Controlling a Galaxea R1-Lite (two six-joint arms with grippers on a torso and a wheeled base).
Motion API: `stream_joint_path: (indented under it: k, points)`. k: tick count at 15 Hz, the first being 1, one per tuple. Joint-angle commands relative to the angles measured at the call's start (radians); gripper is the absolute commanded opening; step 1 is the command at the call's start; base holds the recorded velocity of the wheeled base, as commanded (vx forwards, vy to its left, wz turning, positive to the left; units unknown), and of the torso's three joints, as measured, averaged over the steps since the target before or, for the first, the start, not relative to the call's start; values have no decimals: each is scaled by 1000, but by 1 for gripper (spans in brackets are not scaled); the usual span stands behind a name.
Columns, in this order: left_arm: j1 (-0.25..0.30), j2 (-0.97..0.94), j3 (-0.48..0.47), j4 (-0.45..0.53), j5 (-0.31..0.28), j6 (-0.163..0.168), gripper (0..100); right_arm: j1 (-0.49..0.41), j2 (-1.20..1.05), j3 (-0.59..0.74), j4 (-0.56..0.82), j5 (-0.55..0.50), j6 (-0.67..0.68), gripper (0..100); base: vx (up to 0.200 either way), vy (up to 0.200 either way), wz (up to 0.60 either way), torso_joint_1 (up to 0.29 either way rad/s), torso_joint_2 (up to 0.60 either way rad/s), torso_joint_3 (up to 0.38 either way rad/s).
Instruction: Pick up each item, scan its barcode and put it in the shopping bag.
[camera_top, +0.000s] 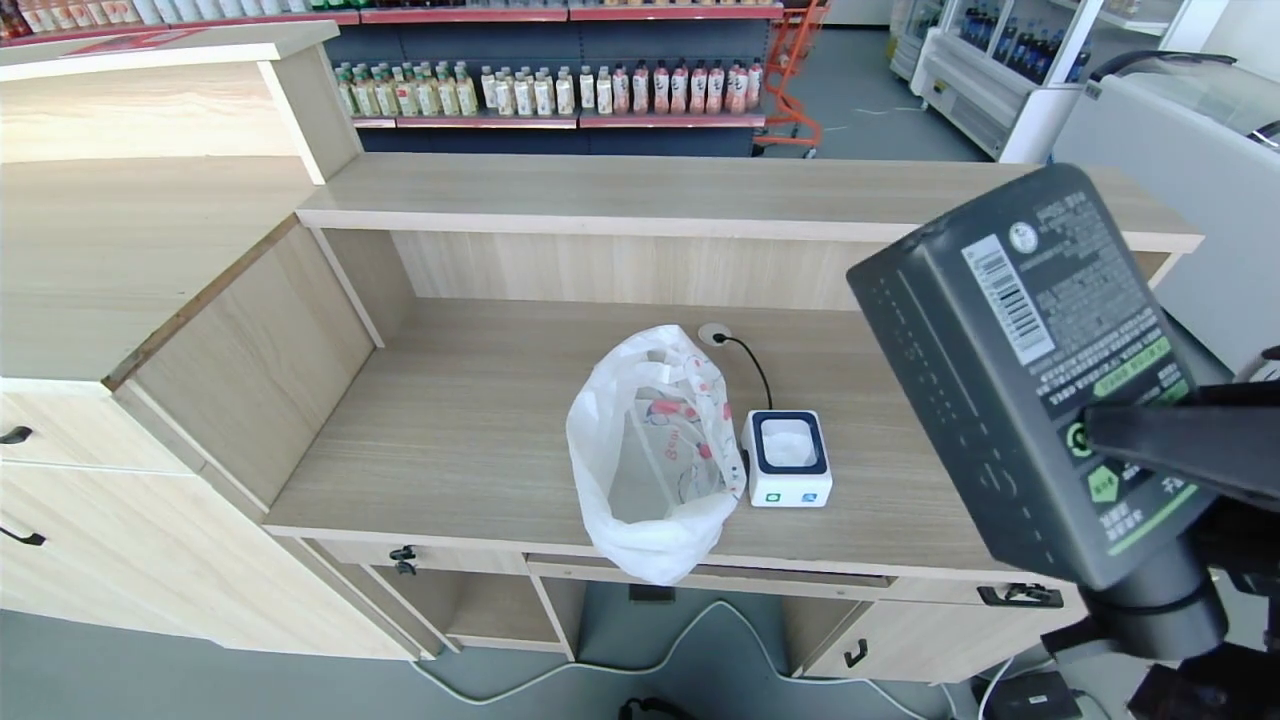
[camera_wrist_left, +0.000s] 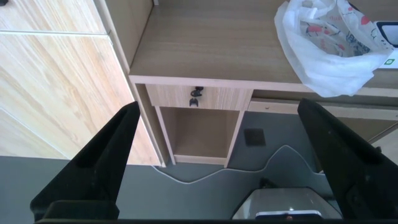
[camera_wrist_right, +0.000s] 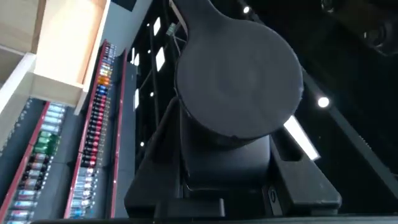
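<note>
Showing the right gripper (camera_top: 1150, 450) clamped on the dark bottle (camera_top: 1000, 380), held high and well right of the scanner (camera_top: 788, 457) beside the shopping bag (camera_top: 650, 450), its long axis tilted and its barcode label (camera_top: 1008, 300) facing upward, away from the scanner; the left gripper (camera_wrist_left: 214, 109) hangs spread and empty.

black bottle (camera_top: 1000, 400) tilted aloft, open white bag (camera_top: 600, 440) beside scanner (camera_top: 788, 457)
</note>
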Motion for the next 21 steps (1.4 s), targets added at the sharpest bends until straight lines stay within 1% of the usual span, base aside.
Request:
stream_joint_path:
  k: [1, 2, 3, 5, 7, 12, 15, 21]
  points:
    - [0, 0, 0, 0, 0, 0, 100, 62, -28, 21, 1, 3, -24, 0, 0, 0, 0, 0, 0, 0]
    - [0, 0, 0, 0, 0, 0, 100, 76, -43, 24, 4, 4, -28, 0, 0, 0, 0, 0, 0, 0]
    - [0, 0, 0, 0, 0, 0, 100, 94, -94, 54, 36, 12, -36, 0, 0, 0, 0, 0, 0, 0]
    - [0, 0, 0, 0, 0, 0, 100, 100, -123, 64, 145, 13, -99, 0, 0, 0, 0, 0, 0, 0]
    - [0, 0, 0, 0, 0, 0, 100, 100, -125, 60, 225, 13, -125, 0, 0, 0, 0, 0, 0, 0]
    - [0, 0, 0, 0, 0, -1, 100, 149, -174, 88, 277, 12, -136, 0, 0, 0, 0, 0, 0, 0]
    - [0, 0, 0, 0, 0, -1, 100, 151, -177, 88, 320, 10, -160, 0, 0, 0, 0, 0, 0, 0]
    - [0, 0, 0, 0, 0, -1, 100, 148, -181, 70, 325, 9, -142, 0, 0, 0, 0, 0, 0, 0]
